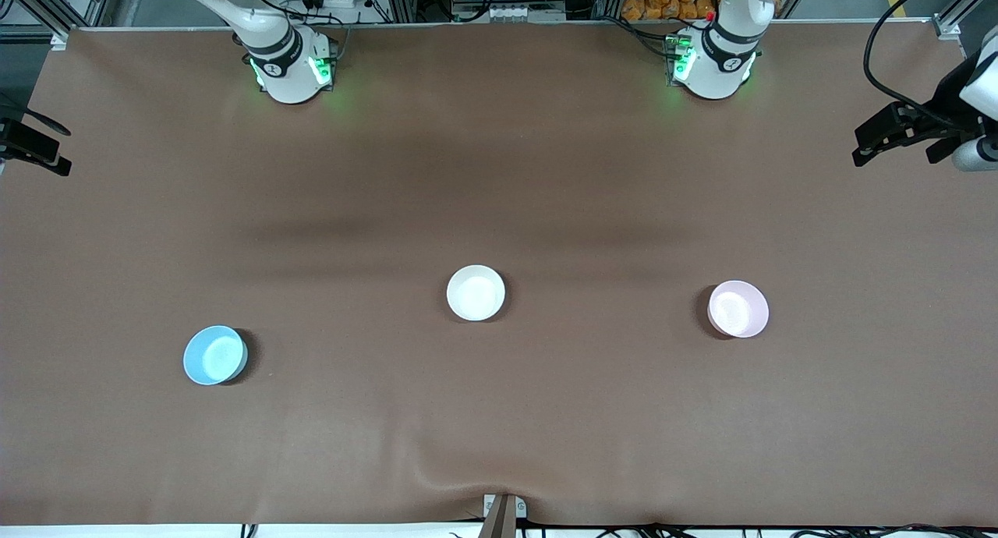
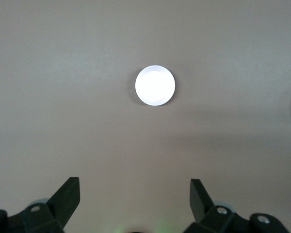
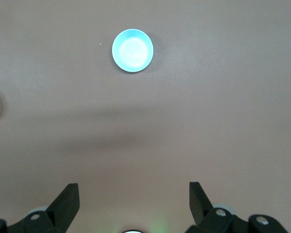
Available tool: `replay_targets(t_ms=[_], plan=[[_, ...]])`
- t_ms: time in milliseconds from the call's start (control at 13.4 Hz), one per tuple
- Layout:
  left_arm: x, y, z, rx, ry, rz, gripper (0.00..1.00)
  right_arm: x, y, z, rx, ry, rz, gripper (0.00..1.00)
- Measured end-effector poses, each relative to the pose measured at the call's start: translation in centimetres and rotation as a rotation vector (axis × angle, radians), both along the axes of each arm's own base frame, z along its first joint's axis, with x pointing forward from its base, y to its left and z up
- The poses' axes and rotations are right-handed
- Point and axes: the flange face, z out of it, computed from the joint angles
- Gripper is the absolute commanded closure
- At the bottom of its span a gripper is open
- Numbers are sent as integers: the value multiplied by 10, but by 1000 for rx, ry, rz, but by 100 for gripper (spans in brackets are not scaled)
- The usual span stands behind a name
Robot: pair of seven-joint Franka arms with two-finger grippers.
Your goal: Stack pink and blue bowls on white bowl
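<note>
Glossy pink bowl (image 1: 737,309) and blue bowl (image 1: 214,355) look light, slippery, best pinched at the rim; left gripper (image 2: 135,193) and right gripper (image 3: 134,194) hang high, spread wide, empty

Three bowls, blue (image 1: 215,355), white (image 1: 475,292), pink (image 1: 737,309), sit well apart; bare table (image 1: 499,171) surrounds each.

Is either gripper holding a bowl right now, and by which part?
Nothing is held. The left gripper and right gripper are open, high above the table.
</note>
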Motion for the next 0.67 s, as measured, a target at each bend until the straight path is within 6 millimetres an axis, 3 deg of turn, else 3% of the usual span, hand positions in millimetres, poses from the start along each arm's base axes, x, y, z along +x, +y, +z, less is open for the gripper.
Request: replay_targets(t_ms=[674], plan=[[4,-1,-8,0,23,-2,0,1,2,-2,0,5,4,0]])
